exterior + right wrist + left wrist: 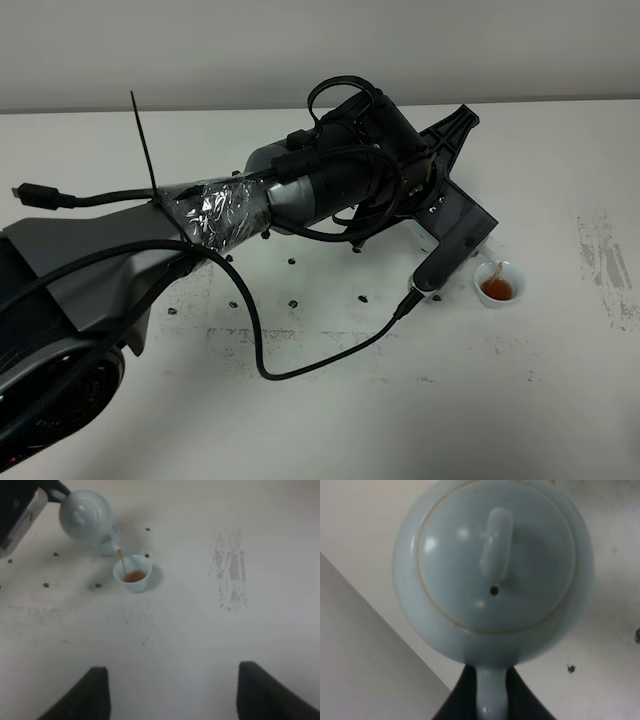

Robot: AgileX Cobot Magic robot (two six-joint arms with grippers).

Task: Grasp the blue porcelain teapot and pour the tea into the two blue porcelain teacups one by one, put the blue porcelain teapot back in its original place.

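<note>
The pale blue teapot (492,565) fills the left wrist view, seen from above with its knobbed lid. My left gripper (492,692) is shut on its loop handle, a dark finger on each side. In the right wrist view the teapot (86,517) hangs tilted, and a thin brown stream runs from its spout into one small teacup (133,573) partly filled with tea. From the high view the left arm (340,175) hides the teapot, and the teacup (498,286) stands just past it. A second teacup partly shows behind the teapot's spout. My right gripper (175,700) is open, away from them all.
The white table (330,420) carries small dark specks and a grey scuffed patch (230,572) to the right of the teacup. A black cable (300,368) loops across the table under the left arm. The left arm's base (60,330) fills the near left corner.
</note>
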